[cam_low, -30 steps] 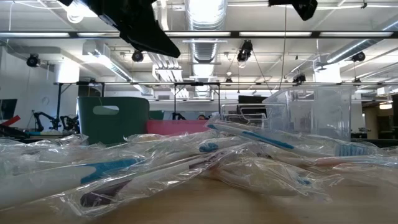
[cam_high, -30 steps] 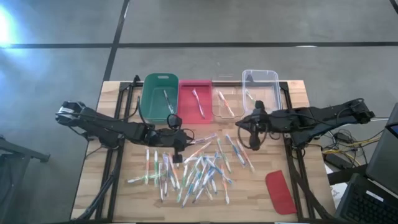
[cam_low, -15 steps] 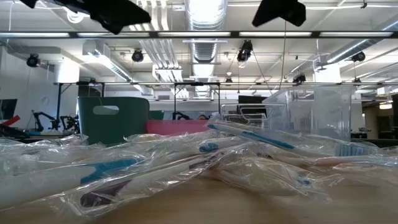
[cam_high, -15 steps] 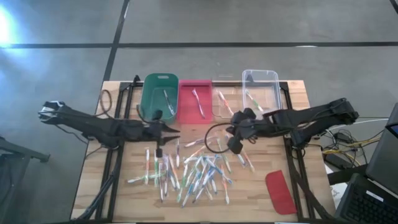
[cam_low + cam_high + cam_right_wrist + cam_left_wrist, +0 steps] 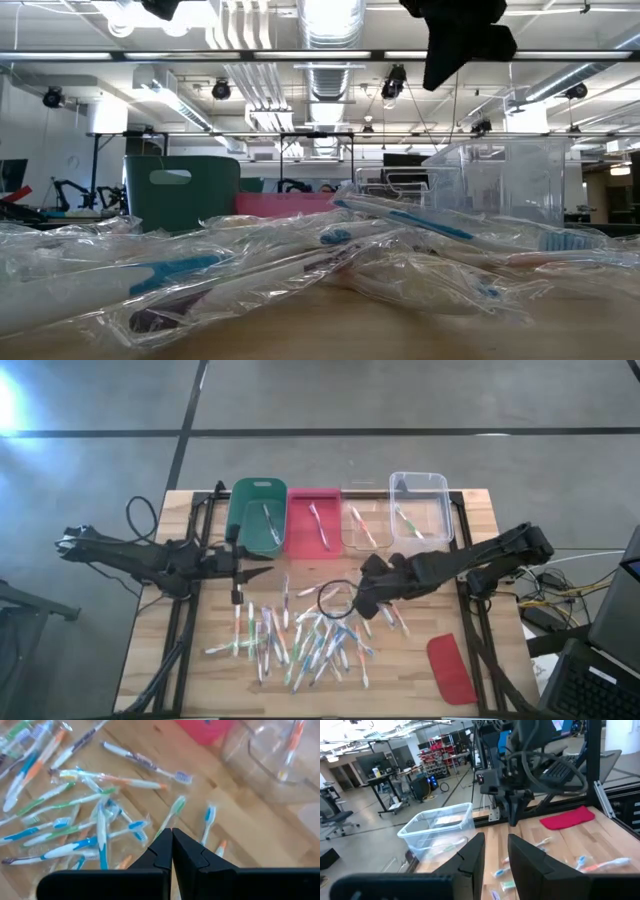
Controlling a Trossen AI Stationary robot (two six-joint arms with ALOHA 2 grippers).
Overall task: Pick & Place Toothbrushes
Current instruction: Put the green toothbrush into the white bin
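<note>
While the toothbrushes (image 5: 305,635) lie scattered on the desk (image 5: 400,670), the right tool (image 5: 357,603) is held clenched and empty above them; the left tool (image 5: 262,558) is parted, grasping nothing.

- The high view looks straight down on the whole pale wooden surface (image 5: 150,660).
- The low view sits at surface height, very near the wrapped, pale-handled plastic toothbrushes (image 5: 300,262), facing the room.
- Each wrist view looks forward past its own claw.
- All four share the toothbrushes.
</note>
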